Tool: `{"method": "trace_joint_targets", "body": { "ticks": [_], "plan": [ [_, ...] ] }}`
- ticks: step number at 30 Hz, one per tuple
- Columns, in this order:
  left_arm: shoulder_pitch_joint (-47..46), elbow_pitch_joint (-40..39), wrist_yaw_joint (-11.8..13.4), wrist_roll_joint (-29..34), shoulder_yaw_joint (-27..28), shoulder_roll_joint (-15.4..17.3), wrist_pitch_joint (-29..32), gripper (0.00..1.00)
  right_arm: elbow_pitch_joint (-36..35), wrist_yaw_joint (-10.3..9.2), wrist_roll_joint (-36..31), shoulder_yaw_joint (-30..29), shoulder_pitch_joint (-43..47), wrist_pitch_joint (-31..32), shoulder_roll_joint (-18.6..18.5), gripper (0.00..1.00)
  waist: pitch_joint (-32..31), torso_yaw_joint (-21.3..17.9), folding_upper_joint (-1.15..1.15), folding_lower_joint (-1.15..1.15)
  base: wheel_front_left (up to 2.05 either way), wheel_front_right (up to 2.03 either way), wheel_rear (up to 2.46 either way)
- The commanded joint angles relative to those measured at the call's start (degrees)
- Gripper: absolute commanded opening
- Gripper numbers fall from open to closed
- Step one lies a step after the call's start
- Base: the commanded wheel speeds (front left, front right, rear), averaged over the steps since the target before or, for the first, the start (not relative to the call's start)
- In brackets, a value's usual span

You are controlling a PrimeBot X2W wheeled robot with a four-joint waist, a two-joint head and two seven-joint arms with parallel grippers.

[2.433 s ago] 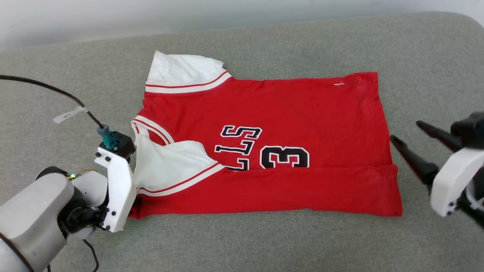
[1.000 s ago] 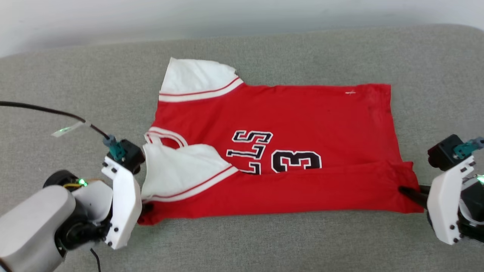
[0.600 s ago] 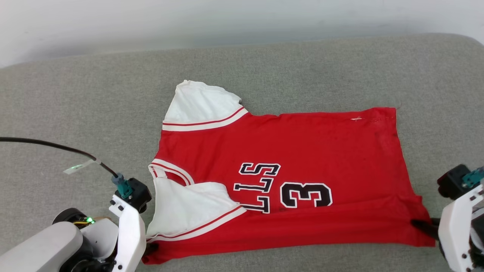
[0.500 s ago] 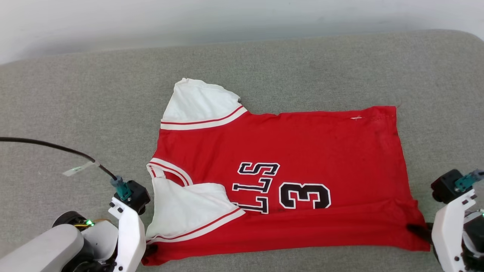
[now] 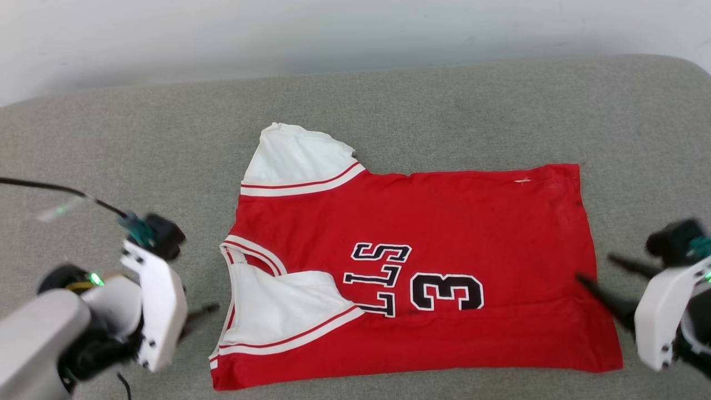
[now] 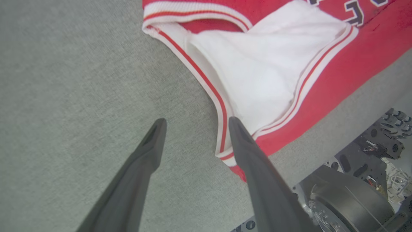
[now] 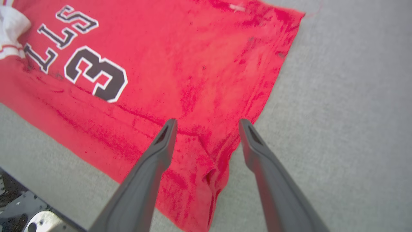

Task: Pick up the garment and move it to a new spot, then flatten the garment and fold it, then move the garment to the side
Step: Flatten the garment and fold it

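Observation:
The garment (image 5: 444,222), a red jersey with white sleeves and black lettering, lies flat on the grey cushion (image 5: 444,105). Its near long edge is folded up as far as the 3. My left gripper (image 5: 200,314) is open just left of the garment's near-left corner. In the left wrist view its fingertips (image 6: 196,121) hover beside the striped trim of the white sleeve (image 6: 267,71), holding nothing. My right gripper (image 5: 594,268) is open at the garment's right hem. Seen from the right wrist, the gripper (image 7: 208,121) hangs above the red hem edge (image 7: 193,64), apart from the cloth.
A pale wall (image 5: 333,33) runs behind the cushion. A black cable (image 5: 55,189) trails from my left wrist. Dark parts of the robot show beyond the cushion's near edge in the wrist views.
Both grippers were shut on the garment's near corners; they have let go, opened and drawn back outward. The garment now rests on the cushion. The head camera shifted between frames.

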Motion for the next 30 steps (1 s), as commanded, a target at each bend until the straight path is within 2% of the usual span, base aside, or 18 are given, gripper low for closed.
{"method": "trace_joint_targets", "body": {
  "ticks": [1,7,13,17,23,30],
  "plan": [
    [-1.3,-0.4,0.2,0.7,0.9,0.5,-0.9,1.0,-0.6,-0.03,-1.1,-1.6,-0.9,-2.2,0.5,1.0,-0.1,-0.2,0.0,0.0,0.0,0.0,0.0],
    [-7.4,0.2,1.6,3.9,5.2,0.3,-5.7,1.0,-2.6,-0.03,-10.8,-13.5,-1.1,-15.4,7.4,1.0,1.3,-1.5,0.0,0.0,0.0,0.0,0.0],
    [-16.1,3.9,1.1,8.1,7.1,-1.9,-6.7,1.0,-7.4,-0.03,-19.3,-24.0,1.2,-22.8,16.2,1.0,5.7,-3.4,0.0,0.0,0.0,0.0,0.0],
    [-22.1,7.5,0.6,7.7,8.5,-4.6,-5.4,1.0,-11.9,-0.03,-23.9,-29.3,3.8,-26.1,21.7,1.0,9.3,-4.7,0.0,0.0,0.0,0.0,0.0],
    [-31.3,12.5,0.0,8.4,8.8,-7.6,-0.7,1.0,-17.8,-0.03,-28.8,-32.2,8.3,-27.9,27.4,1.0,15.1,-6.9,0.0,0.0,0.0,0.0,0.0],
    [-40.2,17.3,-0.5,7.6,6.8,-9.6,11.5,1.0,-18.9,-0.03,-31.0,-31.5,7.6,-28.4,28.7,1.0,20.2,-8.9,0.0,0.0,0.0,0.0,0.0]
  ]
}}
